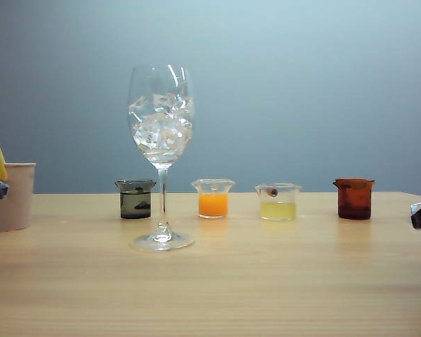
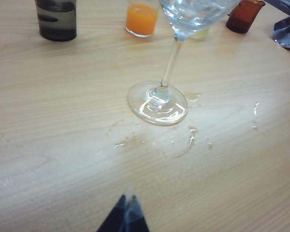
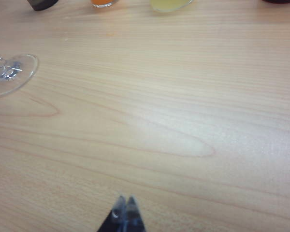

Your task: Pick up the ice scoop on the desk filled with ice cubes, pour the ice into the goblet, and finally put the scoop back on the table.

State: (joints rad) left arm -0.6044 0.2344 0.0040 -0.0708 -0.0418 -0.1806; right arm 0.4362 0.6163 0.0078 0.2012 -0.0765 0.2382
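Beige counter [image 1: 266,281], grey backdrop: goblet [image 1: 161,154] left of centre holds ice cubes [image 1: 160,126], pour apparently done. Scoop partly seen at right edge. Left pincer [image 2: 127,199], right pincer [image 3: 125,199] clenched, empty, withdrawn to frame edges.

Beige table [image 1: 266,295] — goblet [image 1: 161,140], four beakers [image 1: 213,199], paper cup [image 1: 10,196].

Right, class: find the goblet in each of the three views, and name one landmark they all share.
Exterior view: the goblet stands whole, left of centre, ice cubes in its bowl.
Left wrist view: stem and foot at centre, bowl cut off at the picture's edge.
Right wrist view: only part of the foot, at the edge.
Shared landmark: the orange beaker.
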